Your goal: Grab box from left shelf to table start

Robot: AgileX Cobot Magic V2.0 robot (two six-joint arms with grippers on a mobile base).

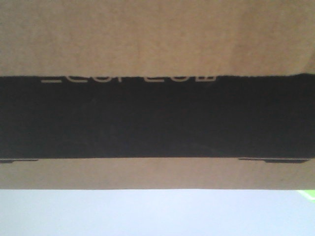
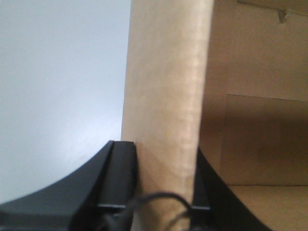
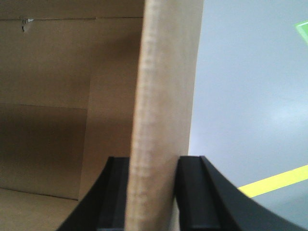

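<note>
Grey floor (image 3: 240,96) with a yellow line (image 3: 274,183) lies beyond the ECOFLOW carton (image 1: 157,44) — left gripper (image 2: 162,154) and right gripper (image 3: 154,161) jaws each clamped on a cardboard wall.

From in front, the box (image 1: 157,34) fills the upper view, its printed panel (image 1: 157,118) running across the middle with the lettering (image 1: 128,78) along the panel's top edge. The left gripper (image 2: 163,150) straddles one upright wall, a finger on each side — box interior to its right. The right gripper (image 3: 154,161) straddles another wall — interior left, floor (image 3: 240,120) right.
</note>
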